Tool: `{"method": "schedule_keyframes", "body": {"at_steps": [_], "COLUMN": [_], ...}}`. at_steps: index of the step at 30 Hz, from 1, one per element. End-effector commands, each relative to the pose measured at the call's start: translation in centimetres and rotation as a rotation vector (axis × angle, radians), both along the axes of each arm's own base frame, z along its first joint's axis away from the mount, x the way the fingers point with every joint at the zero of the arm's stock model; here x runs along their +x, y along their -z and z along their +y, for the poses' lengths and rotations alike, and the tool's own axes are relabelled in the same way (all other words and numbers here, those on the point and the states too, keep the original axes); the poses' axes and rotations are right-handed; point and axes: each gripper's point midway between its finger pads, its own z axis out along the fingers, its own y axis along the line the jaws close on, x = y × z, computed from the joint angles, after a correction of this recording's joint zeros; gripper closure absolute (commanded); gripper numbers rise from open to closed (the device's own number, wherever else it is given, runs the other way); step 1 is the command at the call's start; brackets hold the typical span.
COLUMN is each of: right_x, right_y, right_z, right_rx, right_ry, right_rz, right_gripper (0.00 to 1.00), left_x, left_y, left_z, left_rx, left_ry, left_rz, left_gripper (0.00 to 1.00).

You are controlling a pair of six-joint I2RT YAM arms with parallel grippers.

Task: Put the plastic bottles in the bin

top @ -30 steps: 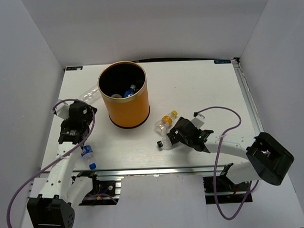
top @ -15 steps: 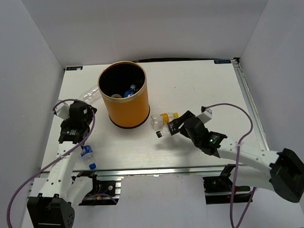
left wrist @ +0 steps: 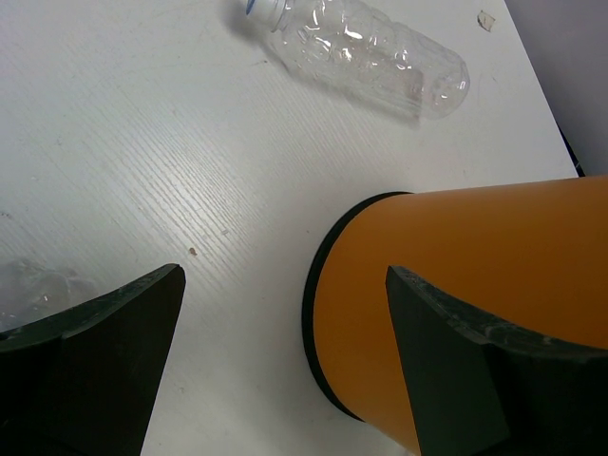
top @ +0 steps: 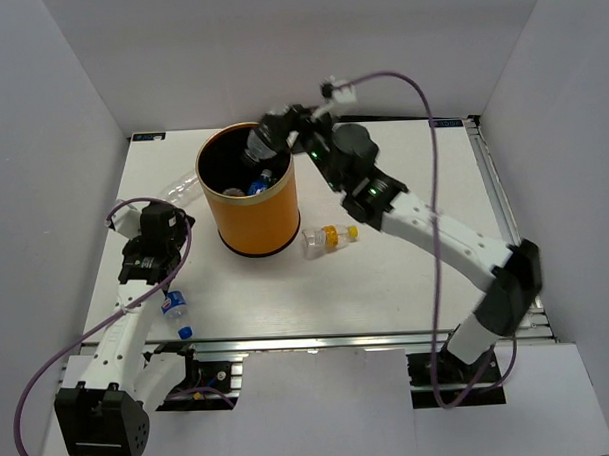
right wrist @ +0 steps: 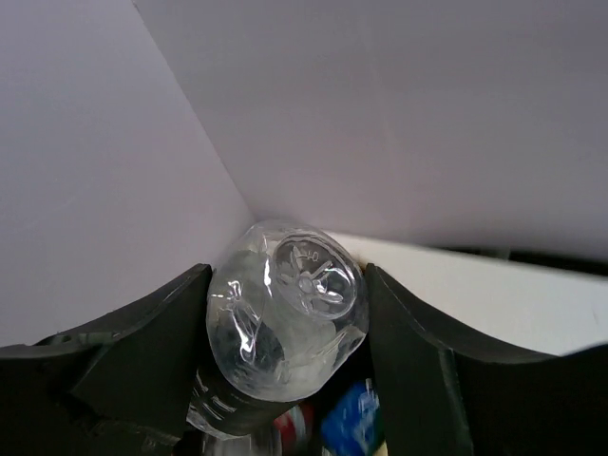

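Observation:
The orange bin [top: 254, 215] stands at the back left with several bottles inside [top: 259, 180]. My right gripper [top: 268, 136] is shut on a clear bottle with a black label [top: 257, 146] and holds it above the bin's mouth. In the right wrist view the bottle's base [right wrist: 304, 280] faces the camera between the fingers [right wrist: 142, 351]. My left gripper [top: 174, 221] is open and empty, left of the bin's base [left wrist: 328, 313]. A clear bottle [top: 179, 187] lies behind it and also shows in the left wrist view [left wrist: 370, 62]. A yellow-capped bottle [top: 328, 237] lies right of the bin. A blue-capped bottle [top: 175, 313] lies at the front left.
White walls enclose the table on three sides. A metal rail [top: 499, 206] runs along the right edge. Purple cables trail from both arms.
My right arm has lifted the black-labelled bottle from the table right of the bin and swung it up over the bin's mouth. The left arm has not moved.

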Motion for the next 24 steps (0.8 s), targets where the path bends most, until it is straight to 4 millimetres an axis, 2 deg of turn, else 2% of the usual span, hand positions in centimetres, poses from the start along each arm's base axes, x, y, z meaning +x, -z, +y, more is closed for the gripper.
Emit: {"method": "schedule_keyframes", "body": {"at_steps": [1,3,4,6,7,8,9,11,13,14,15,16,17,18,19,20,21,23,24], "right_x": [3.0,4.7,5.2,5.8,5.8,5.2,4.8,3.7,3.2,2.3,2.1,2.1,1.3,1.2,0.9,0.2,-0.2,-2.3,-2.9], "right_y": [-0.9,-1.6,-0.8,-1.0,-0.9,-1.4,-1.8,-3.5,-3.8,-5.4,-5.1,-0.7,-1.6,0.1,4.6,5.1,7.3,13.6,15.4], "right_z": [4.9,6.8,7.2,7.7,7.7,7.6,7.5,6.0,4.3,1.8,0.7,-0.3,-3.7,-5.2,-6.8,-9.4,-10.4,-12.4,-12.6], "right_rx": [-0.144,-0.147,-0.176,-0.181,-0.201,-0.219,-0.232,-0.268,-0.294,-0.28,-0.273,-0.331,-0.29,-0.26,-0.302,-0.263,-0.175,-0.183,-0.163], "right_ry": [-0.045,-0.038,-0.032,-0.024,-0.028,-0.055,-0.066,-0.071,-0.032,0.023,0.056,0.082,0.181,0.229,0.274,0.342,0.369,0.373,0.364], "right_rz": [-0.11,-0.112,-0.088,-0.084,-0.091,-0.1,-0.107,-0.126,-0.122,-0.134,-0.129,-0.062,-0.047,0.01,0.099,0.143,0.243,0.397,0.439], "right_gripper": [0.89,0.82,0.67,0.47,0.29,0.16,0.11,0.11,0.11,0.11,0.11,0.11,0.11,0.11,0.11,0.11,0.11,0.11,0.11], "left_x": [-0.1,-0.5,-0.7,-0.9,-1.0,-1.1,-1.1,-1.2,-1.1,-1.1,-1.1,-1.0,-1.0,-1.0,-0.9,-0.9,-0.8,-0.8,-0.9], "left_y": [-1.3,-1.3,-1.5,-1.6,-1.7,-1.9,-2.0,-2.0,-1.9,-1.9,-1.8,-1.8,-1.7,-1.5,-1.5,-1.5,-1.4,-1.0,-0.9], "left_z": [0.2,0.6,0.8,1.0,1.0,1.0,1.1,1.0,0.9,0.9,0.8,0.6,0.6,0.4,0.3,0.4,0.4,0.5,0.5], "left_rx": [0.002,0.013,0.014,0.017,0.018,0.019,0.018,0.014,0.008,0.003,-0.001,-0.014,-0.017,-0.022,-0.022,-0.022,-0.03,-0.034,-0.036], "left_ry": [-0.005,-0.022,-0.03,-0.041,-0.04,-0.041,-0.045,-0.045,-0.043,-0.044,-0.043,-0.041,-0.037,-0.032,-0.028,-0.03,-0.039,-0.051,-0.056], "left_rz": [-0.03,-0.028,-0.031,-0.036,-0.038,-0.046,-0.05,-0.053,-0.054,-0.054,-0.053,-0.059,-0.056,-0.051,-0.05,-0.048,-0.05,-0.045,-0.043], "left_gripper": [0.02,0.02,0.02,0.02,0.02,0.02,0.02,0.02,0.02,0.02,0.02,0.02,0.02,0.02,0.02,0.02,0.02,0.02,0.02]}}
